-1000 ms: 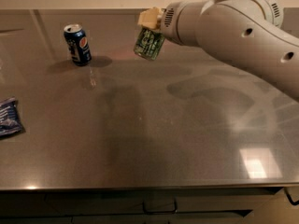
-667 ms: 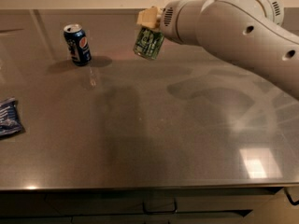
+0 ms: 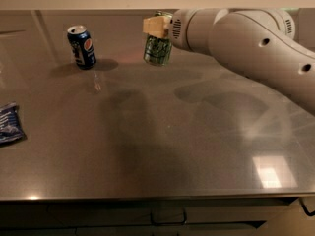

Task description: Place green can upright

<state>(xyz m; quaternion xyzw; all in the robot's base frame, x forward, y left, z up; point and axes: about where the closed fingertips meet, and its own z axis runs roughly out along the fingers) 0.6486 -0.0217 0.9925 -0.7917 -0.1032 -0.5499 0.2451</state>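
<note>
The green can (image 3: 157, 49) has a mottled green and pale label. It hangs nearly upright, a little tilted, from my gripper (image 3: 158, 27), whose tan fingers are shut on its top end. The can's lower end is clearly above the table near the back edge; it does not touch. My white arm (image 3: 246, 43) reaches in from the right.
A dark blue Pepsi can (image 3: 81, 47) stands upright at the back left. A blue packet (image 3: 9, 123) lies at the left edge. The grey metal table (image 3: 162, 146) runs to a front edge with drawers below.
The gripper and the green can have stayed in about the same place. Nothing else has moved.
</note>
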